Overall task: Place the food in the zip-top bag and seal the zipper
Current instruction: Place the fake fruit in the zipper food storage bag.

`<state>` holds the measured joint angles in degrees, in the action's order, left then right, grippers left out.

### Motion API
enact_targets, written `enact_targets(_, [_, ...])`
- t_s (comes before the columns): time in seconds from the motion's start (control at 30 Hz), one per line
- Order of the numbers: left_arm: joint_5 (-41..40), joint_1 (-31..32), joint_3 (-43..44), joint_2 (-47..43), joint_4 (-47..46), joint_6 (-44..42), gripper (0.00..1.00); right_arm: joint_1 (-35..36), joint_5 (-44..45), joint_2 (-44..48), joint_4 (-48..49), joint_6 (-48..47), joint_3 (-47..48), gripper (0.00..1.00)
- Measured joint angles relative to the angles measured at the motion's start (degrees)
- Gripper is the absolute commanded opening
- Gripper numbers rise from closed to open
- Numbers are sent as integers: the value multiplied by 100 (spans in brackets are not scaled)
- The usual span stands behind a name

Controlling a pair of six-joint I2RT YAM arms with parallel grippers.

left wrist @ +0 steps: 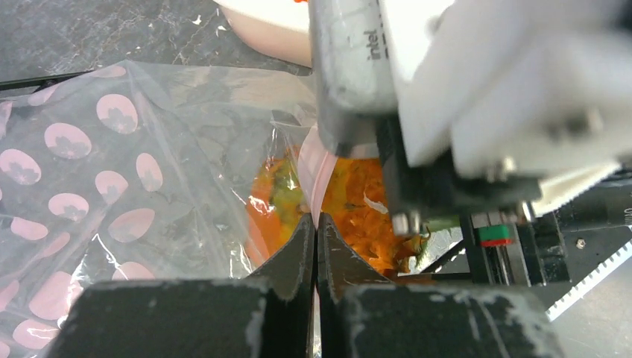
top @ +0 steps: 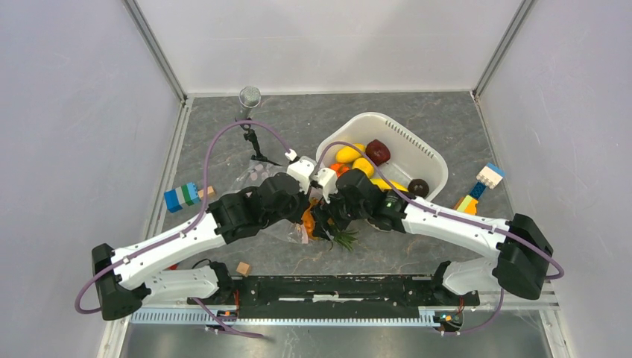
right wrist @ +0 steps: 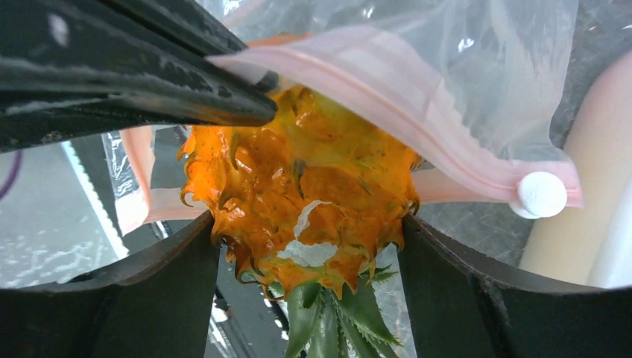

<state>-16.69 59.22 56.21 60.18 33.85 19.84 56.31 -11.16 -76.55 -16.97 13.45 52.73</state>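
Feeding pineapple [right wrist: 298, 179] into bag [left wrist: 112, 186], right gripper [right wrist: 305, 253] clamped around it (left gripper [left wrist: 316, 224] pinched closed on zipper [right wrist: 417, 97]); next, likely pushing deeper, then releasing.

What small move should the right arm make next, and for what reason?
Probably push the orange spiky toy pineapple deeper into the clear pink-dotted plastic bag before releasing. The right gripper clamps the fruit from both sides, yet the pale pink zipper strip crosses only its upper part and its green leaves are outside. The left gripper, shut on that strip, holds the mouth open.
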Motion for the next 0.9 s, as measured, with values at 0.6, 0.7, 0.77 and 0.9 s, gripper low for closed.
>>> enact_targets(0.6, [400,0,-1403,-101,-387,881,2,70,-66,162,1652,57,-1550,98])
enact_targets(0.7, [426,0,-1421,-127,-409,990,2,87,-192,382,1904,68,-1749,98])
enact_targets(0.77, [452,0,-1421,-133,-415,1001,2,105,-249,492,1989,63,-1834,98])
enact_targets(0.9, [509,0,-1421,-129,-422,1001,2,142,-343,785,2050,-74,-2151,98])
